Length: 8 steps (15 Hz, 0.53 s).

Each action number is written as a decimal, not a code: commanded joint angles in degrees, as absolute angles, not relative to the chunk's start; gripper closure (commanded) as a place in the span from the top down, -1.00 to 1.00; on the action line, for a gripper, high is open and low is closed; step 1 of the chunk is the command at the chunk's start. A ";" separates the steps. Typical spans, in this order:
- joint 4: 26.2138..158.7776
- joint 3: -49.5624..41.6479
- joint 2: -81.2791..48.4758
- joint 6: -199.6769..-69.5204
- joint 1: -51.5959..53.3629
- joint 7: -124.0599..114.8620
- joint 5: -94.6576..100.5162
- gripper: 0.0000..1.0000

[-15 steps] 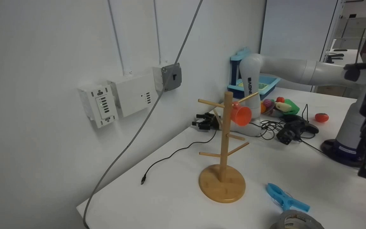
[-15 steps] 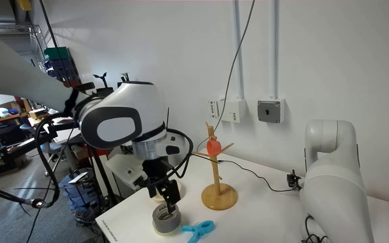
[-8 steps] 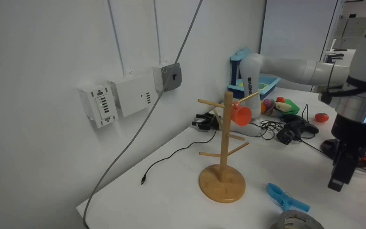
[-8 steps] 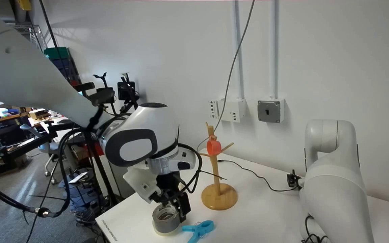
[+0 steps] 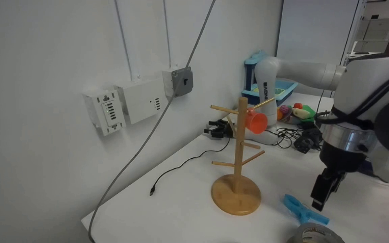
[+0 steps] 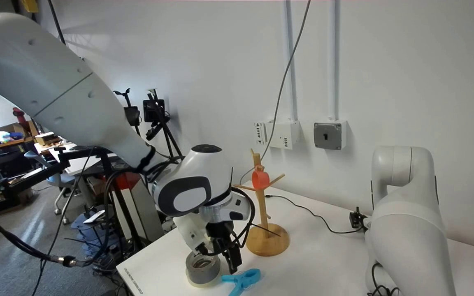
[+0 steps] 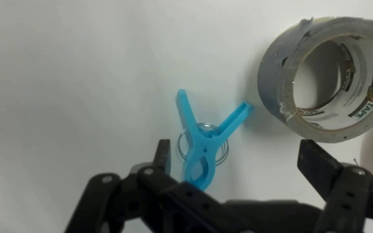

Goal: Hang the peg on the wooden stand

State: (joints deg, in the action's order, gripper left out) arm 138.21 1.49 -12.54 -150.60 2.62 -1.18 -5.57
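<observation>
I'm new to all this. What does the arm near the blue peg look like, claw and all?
The arm is smooth, rounded and whitish-grey, with a white oval cap framed in black. Toward the end comes a shiny silver collar, then the gripper: black, with two blocky fingers. Black cables loop outside. I see no lettering.

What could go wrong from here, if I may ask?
In the wrist view, the peg appears off-centre to the open gripper, so closing might shove or twist it. The tape roll stands close beside the peg and could get bumped if the gripper lowers. Later, the red-orange cup hanging on the wooden stand might be knocked.
</observation>
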 commanded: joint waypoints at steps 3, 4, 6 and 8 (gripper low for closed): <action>132.50 0.58 -21.81 -156.60 2.84 -7.20 -5.20 1.00; 131.75 0.32 -22.94 -157.30 3.00 -8.05 -5.08 1.00; 130.37 -0.40 -25.17 -158.51 3.42 -9.49 -4.69 1.00; 129.18 -0.79 -26.92 -159.08 3.57 -10.45 -4.81 1.00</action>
State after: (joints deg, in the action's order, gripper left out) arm 132.08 0.51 -23.42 -157.44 2.62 -7.96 -5.50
